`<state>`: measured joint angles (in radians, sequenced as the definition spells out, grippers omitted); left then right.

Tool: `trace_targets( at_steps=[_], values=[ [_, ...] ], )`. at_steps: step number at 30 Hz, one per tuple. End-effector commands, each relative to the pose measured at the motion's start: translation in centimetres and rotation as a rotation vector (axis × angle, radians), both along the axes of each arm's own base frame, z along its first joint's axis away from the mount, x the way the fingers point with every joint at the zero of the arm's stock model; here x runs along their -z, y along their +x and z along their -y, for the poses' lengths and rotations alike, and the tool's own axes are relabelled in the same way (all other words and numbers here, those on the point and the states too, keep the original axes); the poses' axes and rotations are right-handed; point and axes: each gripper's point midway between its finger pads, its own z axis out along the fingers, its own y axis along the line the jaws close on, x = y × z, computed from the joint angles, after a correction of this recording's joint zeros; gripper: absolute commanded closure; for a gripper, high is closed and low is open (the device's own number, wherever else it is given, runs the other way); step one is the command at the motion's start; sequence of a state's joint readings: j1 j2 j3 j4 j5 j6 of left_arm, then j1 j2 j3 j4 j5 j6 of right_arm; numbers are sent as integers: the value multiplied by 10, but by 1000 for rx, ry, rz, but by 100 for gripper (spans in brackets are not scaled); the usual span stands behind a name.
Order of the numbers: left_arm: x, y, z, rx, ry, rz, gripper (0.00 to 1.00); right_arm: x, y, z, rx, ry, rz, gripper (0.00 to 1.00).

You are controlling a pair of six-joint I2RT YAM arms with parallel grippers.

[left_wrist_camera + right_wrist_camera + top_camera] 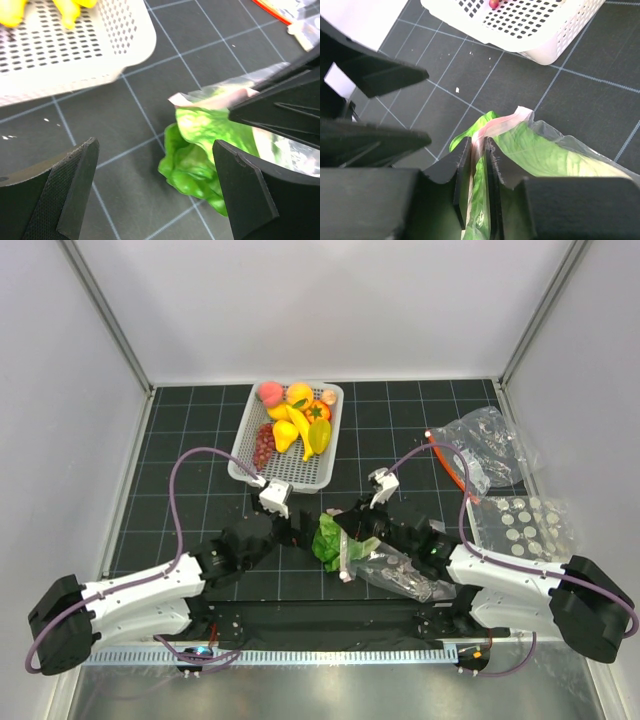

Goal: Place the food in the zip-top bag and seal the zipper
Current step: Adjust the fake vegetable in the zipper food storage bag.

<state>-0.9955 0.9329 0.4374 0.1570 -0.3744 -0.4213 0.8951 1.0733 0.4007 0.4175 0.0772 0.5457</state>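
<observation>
Two tools are facing each other at the middle of the worktop [200,430] in the overhead view: the left tool [300,530] and the right tool [348,523] are flanking the green cabbage [327,538], which is lying at the mouth of the zip-top bag [400,575]. The bag's long axis is running from that mouth back toward the right arm's base, so its opening is facing the left tool. The other food [295,420] is sitting in the white basket [300,480] just beyond the tools, nearer the left arm. Through the left wrist camera, the left tool [155,145] is standing wide and gripping nothing. The cabbage [192,165] is lying between its fingers, closer to one than the other and apparently apart from both. Clear film is covering the cabbage's upper part, with a pinkish strip, likely the zipper [200,100], crossing it, while the lower part is poking out bare. Through the right wrist camera, the right tool [478,145] is standing narrow with the bag's lip caught between its fingers, seemingly pinching it. Bare leaf [462,137] is showing on one side and film-covered leaf on the other. The cabbage is looking only partway in, so the coming move is probably turning on pushing it along the bag's axis, away from the left tool. The left arm is looking better placed for that.
</observation>
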Motion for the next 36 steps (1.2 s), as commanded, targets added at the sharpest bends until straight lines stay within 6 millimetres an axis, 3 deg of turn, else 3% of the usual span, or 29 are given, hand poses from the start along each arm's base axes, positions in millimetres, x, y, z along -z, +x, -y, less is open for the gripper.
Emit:
trace_targets(
  at_steps=[1, 3, 8, 16, 20, 24, 30, 36],
  values=[
    [-13, 16, -6, -50, 12, 77, 0, -24, 0, -8, -50, 17, 88, 83],
    [-14, 13, 5, 24, 21, 94, 1, -21, -1, -12, -77, -2, 85, 99],
    [-14, 6, 6, 102, 81, 121, 7, -27, -21, -31, -261, -20, 110, 99],
    [-13, -36, 19, 381, 82, 145, 11, -22, -38, -34, -395, -96, 138, 99],
    [-7, -44, 25, 455, 100, 143, 18, -21, -44, -32, -432, -107, 150, 99],
    [7, -48, 35, 516, 141, 94, 25, -23, -48, -29, -450, -105, 176, 99],
    [16, -46, 38, 521, 166, 72, 25, -29, -55, -28, -478, -83, 199, 99],
    [8, -40, 39, 499, 155, 106, 28, -24, -59, -30, -505, -88, 180, 99]
  ],
)
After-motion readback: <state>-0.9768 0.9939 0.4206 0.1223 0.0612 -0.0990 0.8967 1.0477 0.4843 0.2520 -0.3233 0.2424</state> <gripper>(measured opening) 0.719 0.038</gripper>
